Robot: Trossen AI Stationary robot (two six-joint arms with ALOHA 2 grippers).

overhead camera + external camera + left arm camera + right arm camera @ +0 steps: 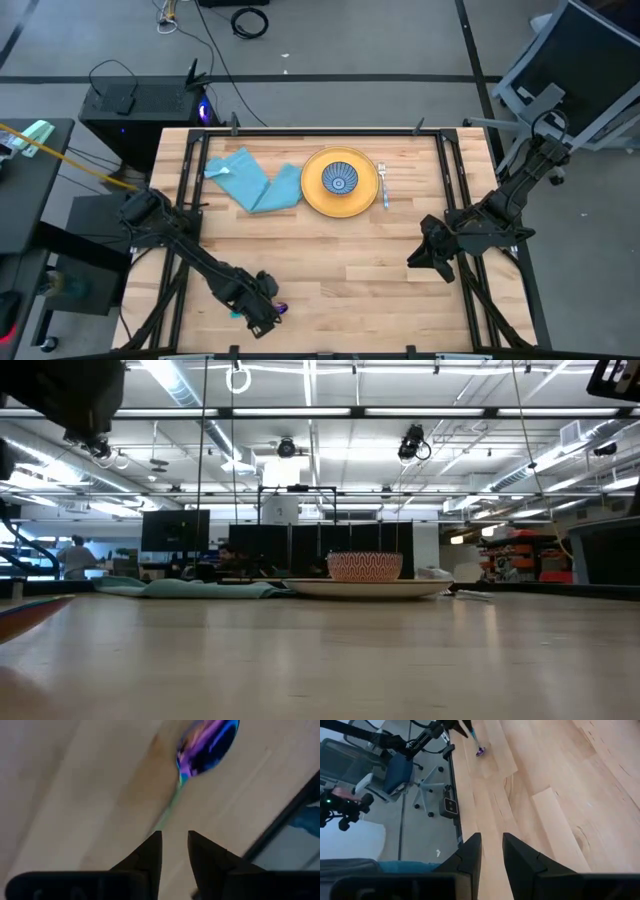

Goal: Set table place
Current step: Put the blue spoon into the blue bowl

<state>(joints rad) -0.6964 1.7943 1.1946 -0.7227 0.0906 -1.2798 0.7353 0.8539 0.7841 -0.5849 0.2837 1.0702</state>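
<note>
While my left fingers [174, 851] stand slightly apart over the surface [350, 265], I see the spoon [200, 757] running straight out ahead of them in the left wrist view: its teal handle leads away from the gap between the tips, and the purple head lies at the far end. Whether the tips touch the handle I cannot tell; nothing looks clamped, so I judge the spoon to be lying loose on the wood. In the high view it sits at the near-left corner of the surface, just beside the left gripper [262, 308], with its head pointing toward the middle and the near rail close behind. That edge is my worry: any sideways nudge could send the spoon toward the rail, so I would close squarely along the handle.

My left arm is plainly the nearer one. The right gripper [428, 255] waits well apart at the right side, fingers [520, 855] a little apart and empty.

Farther out, the yellow plate [310, 190] carries the blue bowl [340, 180], the fork [382, 183] lies just beside its right rim, and the napkin [255, 182] touches its left. Between the spoon and that group the wood is bare, giving open room to carry across
</note>
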